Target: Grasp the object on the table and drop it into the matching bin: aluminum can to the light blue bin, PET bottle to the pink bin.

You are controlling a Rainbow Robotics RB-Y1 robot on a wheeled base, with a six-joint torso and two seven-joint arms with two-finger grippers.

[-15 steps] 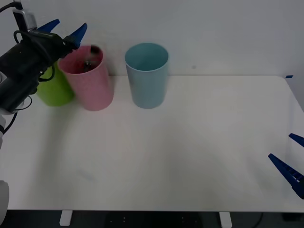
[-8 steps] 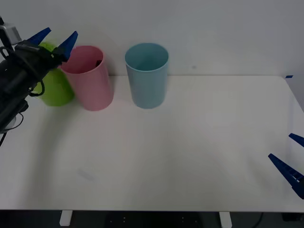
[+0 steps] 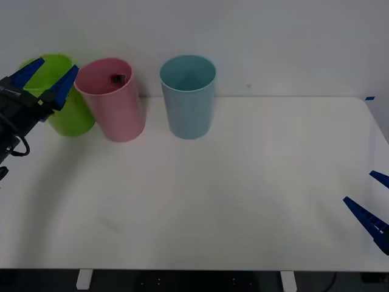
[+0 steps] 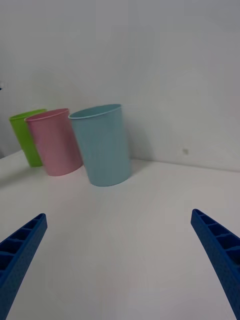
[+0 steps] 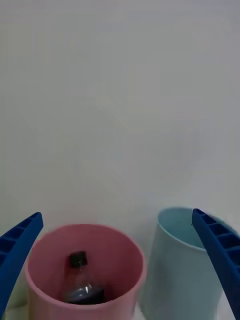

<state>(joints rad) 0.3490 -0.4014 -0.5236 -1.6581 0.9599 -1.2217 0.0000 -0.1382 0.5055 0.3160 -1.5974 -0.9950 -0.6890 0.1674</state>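
PET bottle (image 5: 81, 281), small, clear plastic with a black screw cap and dark lower body, lies inside the tall pink tapered plastic bin (image 3: 113, 100) at upper left of the front view. It looks light, thin-walled and slick; the stiff cap end is probably the surest hold. At far left the left gripper (image 3: 47, 78) hovers with fingers wide, empty, before the lime green bin (image 3: 65, 97). Right of pink stands the light blue plastic bin (image 3: 188, 96). The white table (image 3: 255, 182) lies bare beyond; the right gripper (image 4: 120, 260) waits at lower right, fingers spread.
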